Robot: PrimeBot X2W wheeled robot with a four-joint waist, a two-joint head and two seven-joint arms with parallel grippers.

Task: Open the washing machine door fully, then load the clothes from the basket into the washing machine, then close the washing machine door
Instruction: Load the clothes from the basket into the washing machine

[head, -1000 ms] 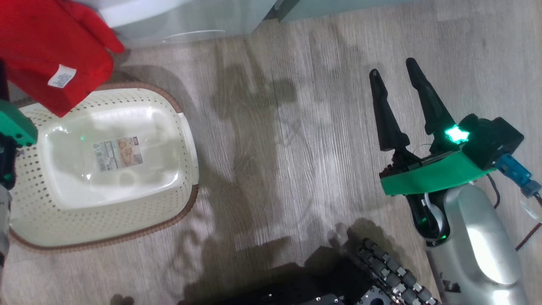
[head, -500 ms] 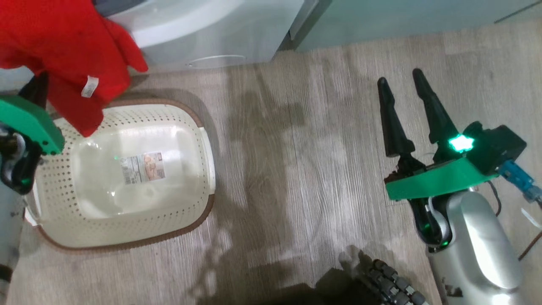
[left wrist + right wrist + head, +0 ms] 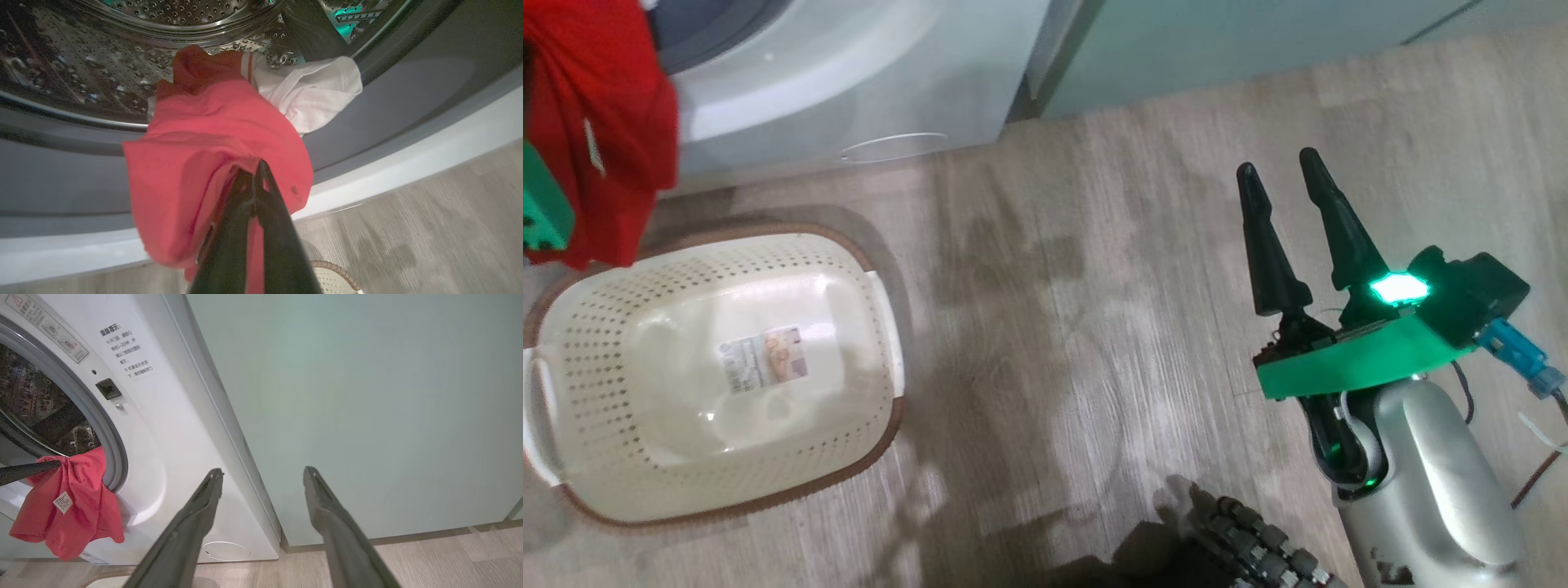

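Red clothes (image 3: 212,163) hang over front lip of washing machine (image 3: 171,416), white part at edge of drum (image 3: 81,61). My left gripper (image 3: 256,167) pinched tight on them; drum straight ahead, farther in. My right gripper (image 3: 1276,163) spread wide, holds nothing, far off right.

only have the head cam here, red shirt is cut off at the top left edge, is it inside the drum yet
observer: not fully. the right wrist view shows the clothes hanging at the lower rim of the washing machine opening, with most of the fabric down outside the front.
operator: is the left pincer gripping it
observer: yes. in the left wrist view the left pincer is shut on the red fabric, fingers together, in front of the grey gasket.
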